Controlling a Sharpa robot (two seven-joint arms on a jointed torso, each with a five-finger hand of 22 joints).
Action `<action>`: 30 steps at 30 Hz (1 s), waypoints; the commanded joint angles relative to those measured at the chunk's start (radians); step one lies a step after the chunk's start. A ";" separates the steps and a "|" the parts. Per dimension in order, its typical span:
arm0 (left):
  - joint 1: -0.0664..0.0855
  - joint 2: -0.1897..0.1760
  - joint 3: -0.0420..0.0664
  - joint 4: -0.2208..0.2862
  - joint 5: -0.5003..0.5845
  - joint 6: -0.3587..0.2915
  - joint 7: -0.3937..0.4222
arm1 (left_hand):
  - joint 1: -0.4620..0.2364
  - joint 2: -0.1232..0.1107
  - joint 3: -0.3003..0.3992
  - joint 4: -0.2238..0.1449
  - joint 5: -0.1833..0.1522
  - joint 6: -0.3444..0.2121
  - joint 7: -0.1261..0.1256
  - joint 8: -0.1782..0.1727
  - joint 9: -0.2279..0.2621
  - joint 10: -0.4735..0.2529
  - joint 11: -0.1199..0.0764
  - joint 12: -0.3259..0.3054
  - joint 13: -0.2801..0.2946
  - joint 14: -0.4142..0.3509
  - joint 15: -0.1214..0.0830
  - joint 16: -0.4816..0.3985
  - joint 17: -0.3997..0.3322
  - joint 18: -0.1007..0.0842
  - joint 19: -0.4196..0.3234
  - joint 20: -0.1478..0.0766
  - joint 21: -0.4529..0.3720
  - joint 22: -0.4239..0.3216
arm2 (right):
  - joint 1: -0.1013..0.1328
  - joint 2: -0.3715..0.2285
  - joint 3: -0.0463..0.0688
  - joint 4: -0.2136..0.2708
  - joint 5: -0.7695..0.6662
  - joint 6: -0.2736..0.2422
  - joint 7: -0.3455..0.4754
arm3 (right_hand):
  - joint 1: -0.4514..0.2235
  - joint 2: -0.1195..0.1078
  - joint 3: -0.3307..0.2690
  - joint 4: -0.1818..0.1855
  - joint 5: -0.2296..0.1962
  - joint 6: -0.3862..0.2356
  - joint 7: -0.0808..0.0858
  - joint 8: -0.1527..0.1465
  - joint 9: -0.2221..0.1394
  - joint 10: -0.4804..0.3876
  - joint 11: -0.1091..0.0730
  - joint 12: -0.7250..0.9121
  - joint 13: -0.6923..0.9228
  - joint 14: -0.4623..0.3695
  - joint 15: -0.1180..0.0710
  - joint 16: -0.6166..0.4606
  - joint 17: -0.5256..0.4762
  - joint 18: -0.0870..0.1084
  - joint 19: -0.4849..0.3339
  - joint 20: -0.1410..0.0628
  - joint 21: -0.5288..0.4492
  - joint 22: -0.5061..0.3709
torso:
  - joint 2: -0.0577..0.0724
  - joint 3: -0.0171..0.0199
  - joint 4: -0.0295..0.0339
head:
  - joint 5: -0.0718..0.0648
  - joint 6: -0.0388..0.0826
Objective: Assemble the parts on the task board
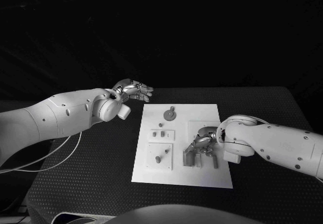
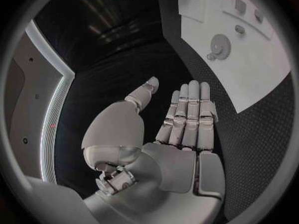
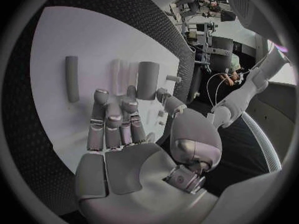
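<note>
I see the white task board [image 1: 183, 145] lying mid-counter [image 1: 269, 107], grey parts [image 1: 170, 114] on it. My left hand [image 1: 133, 89] hovers off its far corner, fingers straight, holding nothing. My right hand [image 1: 202, 142] reaches over upright pieces [image 1: 199, 157]; I cannot tell its grip.

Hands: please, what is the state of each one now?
Left hand: open, holding nothing, beside the task board.
Right hand: open, holding nothing, over the board.

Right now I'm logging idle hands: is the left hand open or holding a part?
Open. The left hand hangs over the black table beside the task board, fingers straight, palm empty.
</note>
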 commanded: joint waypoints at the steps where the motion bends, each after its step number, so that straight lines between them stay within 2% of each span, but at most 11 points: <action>1: 0.001 0.001 0.000 0.002 0.003 0.015 0.001 | -0.009 -0.003 -0.001 0.008 0.001 -0.006 0.005 0.004 -0.002 -0.006 -0.001 0.005 -0.002 0.002 0.004 -0.004 0.001 -0.004 -0.004 0.002 0.007 -0.001 | -0.001 0.000 -0.001 0.002 -0.015 0.015 0.002 | 0.000 -0.016 0.004 0.016 -0.007 -0.008 0.003 -0.005 0.002 -0.006 0.003 0.001 0.001 -0.008 0.002 0.005 -0.002 0.006 -0.006 0.000 -0.001 0.018 | 0.000 0.0002 -0.0002 | 0.000 0.000; 10: 0.001 0.001 0.000 0.002 0.003 0.014 0.003 | -0.009 -0.003 -0.001 0.009 0.001 -0.007 0.005 0.004 -0.002 -0.006 -0.001 0.005 -0.002 0.002 0.004 -0.004 0.002 -0.004 -0.005 0.003 0.006 -0.001 | -0.002 -0.002 -0.001 0.006 -0.016 0.010 0.004 | -0.017 -0.056 0.016 0.069 -0.008 -0.017 0.005 -0.006 0.005 -0.012 0.005 0.002 0.001 -0.014 0.004 0.007 -0.003 0.006 -0.012 0.001 0.000 0.019 | 0.000 0.0006 -0.0002 | 0.000 0.000; 17: 0.001 0.001 0.000 0.001 0.003 0.014 0.003 | -0.009 -0.003 -0.001 0.009 0.001 -0.007 0.005 0.004 -0.002 -0.006 -0.001 0.005 -0.002 0.002 0.004 -0.005 0.002 -0.004 -0.005 0.003 0.006 -0.001 | -0.002 -0.010 -0.001 0.019 -0.039 -0.014 0.013 | -0.017 -0.057 0.018 0.074 -0.008 -0.016 0.005 -0.005 0.006 -0.013 0.005 0.003 0.001 -0.015 0.004 0.008 -0.003 0.006 -0.012 0.001 0.001 0.019 | 0.000 0.0009 0.0000 | 0.000 0.000; 22: 0.001 0.002 0.000 0.000 0.003 0.013 0.004 | -0.009 -0.003 -0.001 0.009 0.001 -0.007 0.005 0.004 -0.002 -0.006 -0.001 0.005 -0.002 0.001 0.004 -0.005 0.002 -0.004 -0.006 0.003 0.006 -0.001 | -0.002 -0.040 -0.001 0.051 -0.078 -0.078 0.081 | 0.004 -0.036 0.012 0.055 -0.009 -0.011 0.002 0.001 0.011 -0.008 0.002 0.008 0.001 -0.011 0.001 0.011 -0.004 0.006 -0.010 -0.001 0.006 0.019 | -0.001 0.0008 0.0003 | -0.001 0.003; 24: 0.001 0.002 0.000 -0.001 0.003 0.011 0.006 | -0.009 -0.003 0.000 0.009 0.001 -0.007 0.005 0.004 -0.002 -0.006 -0.001 0.005 -0.002 0.001 0.004 -0.005 0.002 -0.004 -0.006 0.003 0.006 -0.001 | -0.002 -0.062 0.000 0.075 -0.088 -0.117 0.099 | 0.026 -0.015 0.005 0.028 -0.009 -0.016 0.003 0.000 0.013 -0.005 0.003 0.010 0.000 -0.006 0.002 0.013 -0.006 0.006 -0.008 -0.003 0.008 0.019 | -0.001 0.0006 -0.0001 | -0.001 0.005; 26: 0.001 0.001 0.000 -0.001 0.003 0.008 0.008 | -0.009 -0.003 0.000 0.009 0.001 -0.007 0.005 0.004 -0.002 -0.006 -0.001 0.005 -0.002 0.001 0.004 -0.005 0.002 -0.004 -0.006 0.003 0.006 -0.001 | 0.001 -0.087 0.001 0.098 -0.095 -0.162 0.148 | 0.040 -0.006 0.000 0.011 -0.009 -0.015 0.002 0.002 0.014 -0.002 0.002 0.012 -0.001 -0.003 0.001 0.014 -0.008 0.006 -0.005 -0.003 0.010 0.018 | -0.001 0.0007 -0.0010 | -0.002 0.008; 28: 0.001 0.001 0.000 -0.001 0.003 0.006 0.011 | -0.008 -0.003 0.000 0.009 0.001 -0.007 0.005 0.005 -0.002 -0.006 -0.001 0.005 -0.002 0.001 0.004 -0.005 0.002 -0.004 -0.006 0.003 0.006 -0.001 | 0.006 -0.117 0.005 0.130 -0.106 -0.238 0.166 | 0.065 0.010 -0.003 -0.015 -0.009 -0.011 0.002 0.005 0.016 0.006 0.001 0.017 -0.001 0.004 0.000 0.017 -0.009 0.006 0.003 -0.006 0.013 0.017 | -0.001 0.0006 -0.0020 | -0.005 0.012; 30: 0.001 0.000 0.000 -0.001 0.003 0.006 0.012 | -0.008 -0.002 0.000 0.009 0.001 -0.006 0.005 0.005 -0.002 -0.006 -0.001 0.006 -0.002 0.002 0.004 -0.005 0.003 -0.004 -0.006 0.002 0.006 -0.001 | 0.007 -0.143 0.012 0.152 -0.112 -0.266 0.167 | 0.083 0.024 -0.013 -0.039 -0.009 0.015 -0.008 0.023 0.028 0.023 -0.008 0.024 -0.002 0.019 -0.006 0.021 -0.010 0.006 0.018 -0.009 0.018 0.016 | -0.001 0.0005 -0.0026 | -0.008 0.016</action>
